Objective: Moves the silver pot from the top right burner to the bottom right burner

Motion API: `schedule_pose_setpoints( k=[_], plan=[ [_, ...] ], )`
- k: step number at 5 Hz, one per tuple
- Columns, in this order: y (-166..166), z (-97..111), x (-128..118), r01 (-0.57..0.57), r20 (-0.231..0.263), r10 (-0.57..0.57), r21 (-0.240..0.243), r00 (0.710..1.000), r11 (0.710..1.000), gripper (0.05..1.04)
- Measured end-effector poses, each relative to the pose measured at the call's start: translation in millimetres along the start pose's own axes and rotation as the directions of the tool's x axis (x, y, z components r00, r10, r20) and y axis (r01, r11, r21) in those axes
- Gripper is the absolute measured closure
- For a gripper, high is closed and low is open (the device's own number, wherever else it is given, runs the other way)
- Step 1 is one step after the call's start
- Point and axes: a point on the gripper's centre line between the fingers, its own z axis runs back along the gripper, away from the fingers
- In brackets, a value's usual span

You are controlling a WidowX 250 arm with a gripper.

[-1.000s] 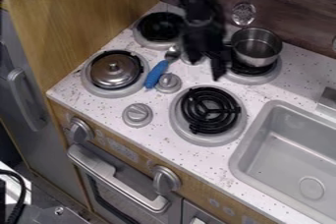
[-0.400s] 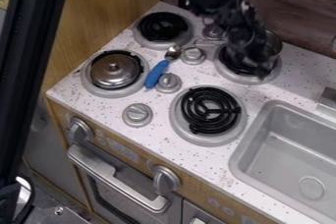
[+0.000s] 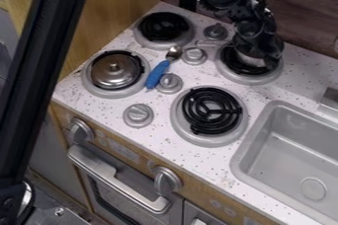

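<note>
The black gripper (image 3: 264, 54) hangs over the top right burner (image 3: 264, 77), in front of the silver pot. Only a lower part of the silver pot (image 3: 250, 59) shows beneath it, on that burner; its rim and most of its body are hidden behind the arm. Whether the gripper touches the pot I cannot tell. The bottom right burner (image 3: 210, 111) has a bare black coil and a grey ring.
A metal lid (image 3: 115, 70) sits on the bottom left burner. A blue-handled spoon (image 3: 157, 73) lies beside the knobs. The top left burner (image 3: 163, 27) is bare. A grey sink (image 3: 290, 152) is at right, and a black bar (image 3: 41, 71) crosses the left side.
From over the middle of the stove's back, the gripper has moved right to the pot, now covering most of it. The black bar came in at left and shifted right.
</note>
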Motion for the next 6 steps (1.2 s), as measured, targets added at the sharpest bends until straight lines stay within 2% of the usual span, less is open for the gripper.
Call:
schedule_pose_setpoints(
  k=[2,3,5,6],
  plan=[
    [-0.3,-27.6,-6.7,0.003,-0.054,-0.004,-0.01,0.999,1.0,0.085],
    [-7.3,-37.1,-10.5,0.014,-0.087,-0.014,-0.007,0.996,1.0,0.137],
    [-11.5,-38.2,-11.2,0.032,-0.081,-0.032,-0.002,0.996,0.999,0.704],
    [-13.5,-30.6,-16.6,0.026,-0.085,-0.026,-0.004,0.996,1.0,0.915]
  ],
)
